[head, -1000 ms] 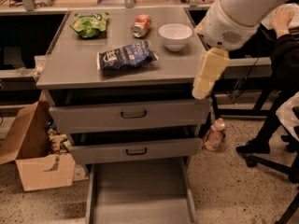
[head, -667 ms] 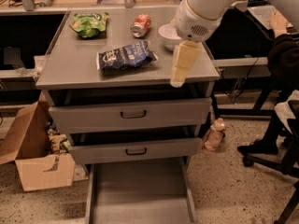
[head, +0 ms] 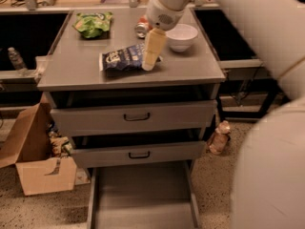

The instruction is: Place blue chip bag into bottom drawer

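Camera view: the cream-coloured gripper hangs low over the grey metal counter, at the right end of the blue chip bag. Whether it is spread or pressed together, I cannot tell. The bag, crinkled dark foil with white lettering, lies flat just to the left of the gripper, not lifted. The bottom drawer, a shallow grey tray, stands pulled out far below the gripper. I judge the step to be the reach for the grasp. Next, the gripper must pinch the thin, slippery foil firmly.
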Action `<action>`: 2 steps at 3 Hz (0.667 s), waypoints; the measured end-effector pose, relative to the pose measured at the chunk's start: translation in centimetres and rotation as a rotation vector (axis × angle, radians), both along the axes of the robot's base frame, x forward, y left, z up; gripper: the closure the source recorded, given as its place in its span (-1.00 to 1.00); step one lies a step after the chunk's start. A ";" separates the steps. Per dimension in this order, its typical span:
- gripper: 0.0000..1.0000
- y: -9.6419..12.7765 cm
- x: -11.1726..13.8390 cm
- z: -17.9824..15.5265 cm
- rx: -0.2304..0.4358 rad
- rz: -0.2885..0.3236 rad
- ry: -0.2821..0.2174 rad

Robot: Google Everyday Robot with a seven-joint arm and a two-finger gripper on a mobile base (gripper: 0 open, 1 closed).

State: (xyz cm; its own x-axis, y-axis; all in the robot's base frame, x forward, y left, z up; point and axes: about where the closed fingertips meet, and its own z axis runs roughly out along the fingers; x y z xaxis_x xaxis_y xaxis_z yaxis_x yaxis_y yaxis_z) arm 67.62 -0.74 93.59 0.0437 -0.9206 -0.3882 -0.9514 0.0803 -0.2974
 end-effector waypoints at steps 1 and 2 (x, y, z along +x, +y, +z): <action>-1.00 2.5 2.8 -1.5 -0.006 -0.016 0.019; -1.00 4.1 4.5 -3.7 -0.038 -0.046 0.037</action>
State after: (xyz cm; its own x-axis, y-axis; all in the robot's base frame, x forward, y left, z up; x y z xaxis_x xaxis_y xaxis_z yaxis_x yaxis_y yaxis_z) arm 72.12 3.39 89.93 -0.0129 -0.9354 -0.3534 -0.9573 0.1136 -0.2658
